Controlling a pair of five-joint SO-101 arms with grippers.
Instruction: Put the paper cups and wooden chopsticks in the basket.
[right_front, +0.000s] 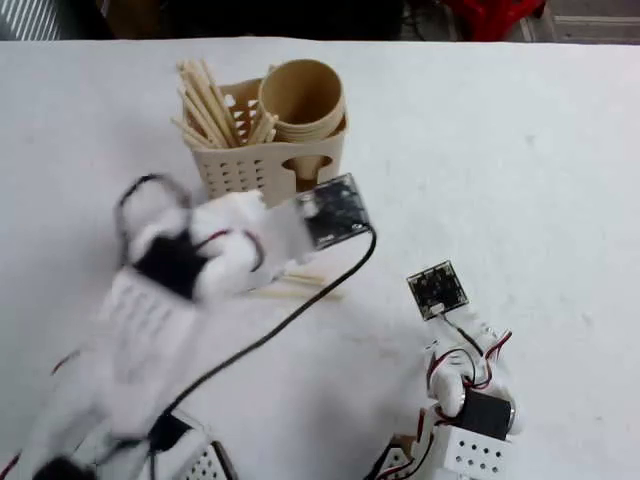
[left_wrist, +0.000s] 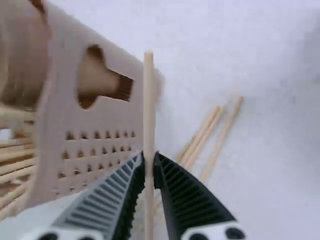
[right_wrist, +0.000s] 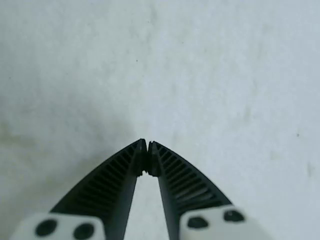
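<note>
left gripper (left_wrist: 149, 165): jaws clamped on one chopstick (left_wrist: 148, 100), just near of the basket (right_front: 250, 165) holding paper cups (right_front: 303, 95). loose chopsticks (left_wrist: 210, 135) lie on the table (right_wrist: 225, 75) beside it. right gripper (right_wrist: 145, 157): jaws together, near right.

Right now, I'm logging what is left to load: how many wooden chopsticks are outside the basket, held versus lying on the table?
Wooden chopstick held in the left gripper: 1
Wooden chopsticks lying on the table beside the basket: 3, as far as I can make out
Total: 4
</note>
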